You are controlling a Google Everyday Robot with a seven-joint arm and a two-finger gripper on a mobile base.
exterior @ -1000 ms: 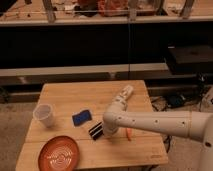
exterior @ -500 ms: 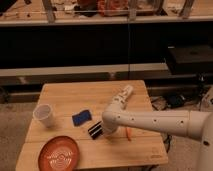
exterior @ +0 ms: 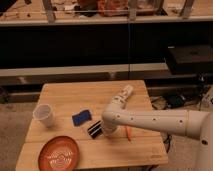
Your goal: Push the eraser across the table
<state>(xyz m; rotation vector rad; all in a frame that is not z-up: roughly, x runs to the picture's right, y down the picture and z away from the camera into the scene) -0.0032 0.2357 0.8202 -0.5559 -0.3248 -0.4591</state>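
The eraser (exterior: 95, 130), a small black block with white stripes, lies near the middle of the light wooden table (exterior: 65, 95). My white arm reaches in from the right. Its bulky end hangs over the table right beside the eraser's right side. The gripper (exterior: 106, 129) sits low under that end, touching or almost touching the eraser, and it is shut with nothing held. A slimmer white part of the arm (exterior: 124, 96) points away toward the table's far right.
A blue sponge-like block (exterior: 81, 118) lies just up and left of the eraser. A white cup (exterior: 44, 115) stands at the left, an orange ribbed plate (exterior: 59, 154) sits at the front left, and a small carrot (exterior: 128, 133) lies under the arm.
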